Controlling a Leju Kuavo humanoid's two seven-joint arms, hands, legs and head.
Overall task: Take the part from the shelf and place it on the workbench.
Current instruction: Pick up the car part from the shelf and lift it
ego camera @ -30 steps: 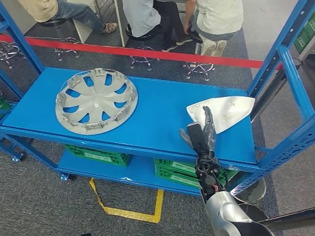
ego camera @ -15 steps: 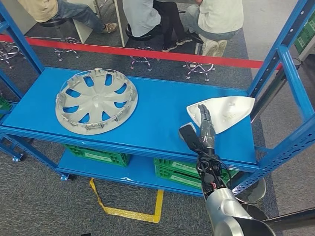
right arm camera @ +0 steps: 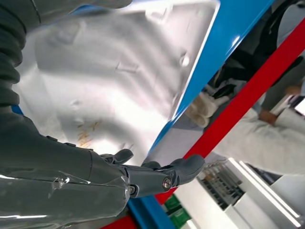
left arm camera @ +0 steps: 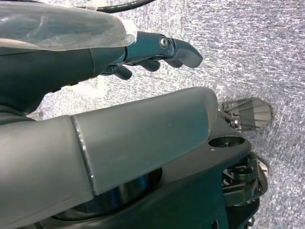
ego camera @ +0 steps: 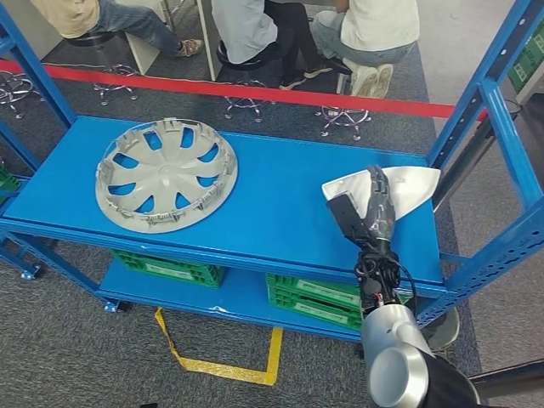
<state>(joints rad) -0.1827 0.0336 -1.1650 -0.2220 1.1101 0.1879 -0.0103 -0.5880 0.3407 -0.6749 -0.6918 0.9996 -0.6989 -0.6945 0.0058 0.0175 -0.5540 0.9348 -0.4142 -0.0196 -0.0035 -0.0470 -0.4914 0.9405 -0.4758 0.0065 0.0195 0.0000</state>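
Note:
The part is a white, roughly triangular plastic cover (ego camera: 410, 183) lying at the right end of the blue shelf (ego camera: 282, 200). My right hand (ego camera: 371, 211) reaches over the cover's left end, dark fingers lying across its top and the thumb on the near side. In the right wrist view the fingers (right arm camera: 151, 177) stretch out just above the cover's pale surface (right arm camera: 118, 86), not closed on it. My left hand (left arm camera: 144, 86) hangs over grey carpet and holds nothing, its fingers slightly bent.
A silver wheel cover (ego camera: 167, 174) lies on the shelf's left half. Blue uprights (ego camera: 507, 127) frame the right end. Green crates (ego camera: 314, 297) sit on the lower shelf. Behind a red barrier tape (ego camera: 257, 90), people sit on stools (ego camera: 246, 55).
My right hand has moved forward and to the right, further over the white cover's left end. The cover and wheel cover have stayed put.

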